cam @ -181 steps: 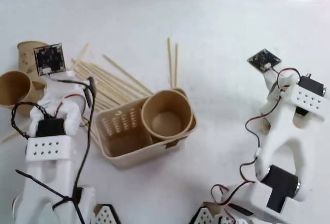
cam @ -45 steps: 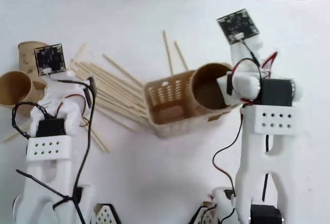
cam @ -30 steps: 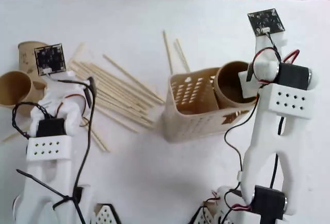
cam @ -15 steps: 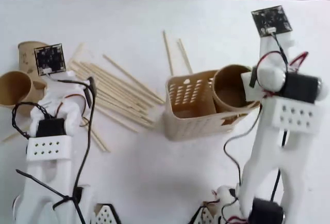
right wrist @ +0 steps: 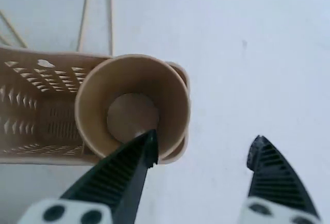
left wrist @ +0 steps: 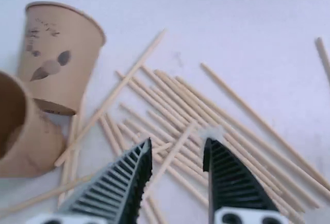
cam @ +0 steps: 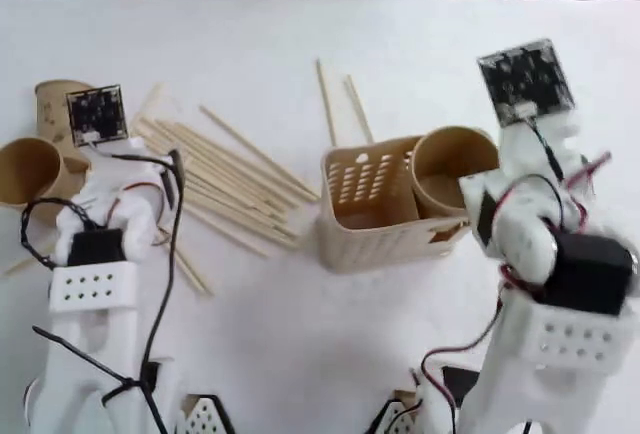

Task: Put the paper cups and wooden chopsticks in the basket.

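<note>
The basket (cam: 375,224) at frame centre is showing cream walls patterned with rows of small slots. The paper cups (cam: 452,179) are showing kraft brown, with the printed cup (left wrist: 59,53) at upper left carrying dark marks. The chopsticks (cam: 225,179) are lying pale tan on the white tabletop (cam: 300,334). The left gripper (left wrist: 178,157) and right gripper (right wrist: 203,149) are looking black and ridged.

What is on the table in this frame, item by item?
basket: one, beige, mid-table.
cup in basket: one, brown paper, upright in the end nearest the right arm.
loose cups: two, brown paper, far left of the table.
chopstick pile: many, pale wood, between loose cups and basket.
stray chopsticks: two, pale wood, behind the basket.
table: one, white.
left gripper: black fingers, open above the chopstick pile.
right gripper: black fingers, open over the cup in basket.
</note>
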`<state>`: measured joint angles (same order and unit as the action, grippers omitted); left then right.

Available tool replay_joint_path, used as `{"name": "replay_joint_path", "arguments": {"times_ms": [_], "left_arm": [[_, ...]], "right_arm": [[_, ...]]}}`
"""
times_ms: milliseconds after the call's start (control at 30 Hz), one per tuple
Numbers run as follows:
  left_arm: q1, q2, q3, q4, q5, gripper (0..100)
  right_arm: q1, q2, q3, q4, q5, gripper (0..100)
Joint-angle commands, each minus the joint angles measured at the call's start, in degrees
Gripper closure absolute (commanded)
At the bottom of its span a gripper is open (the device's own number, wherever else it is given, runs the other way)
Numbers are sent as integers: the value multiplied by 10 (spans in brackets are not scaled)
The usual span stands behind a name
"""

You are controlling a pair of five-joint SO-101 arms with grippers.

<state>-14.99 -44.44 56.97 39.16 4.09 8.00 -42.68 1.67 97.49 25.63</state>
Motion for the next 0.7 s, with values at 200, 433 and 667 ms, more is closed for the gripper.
{"name": "replay_joint_path", "arguments": {"times_ms": [200,433,667], "left_arm": [[-229,71,-338,251,-185,827],[-321,265,-693,433,-231,823],[-340,579,-920,556,-228,823]], "right_arm": [[26,-336,353,-83,63,909],[44,-456,506,-103,136,980],[51,-465,542,-121,136,980]]}}
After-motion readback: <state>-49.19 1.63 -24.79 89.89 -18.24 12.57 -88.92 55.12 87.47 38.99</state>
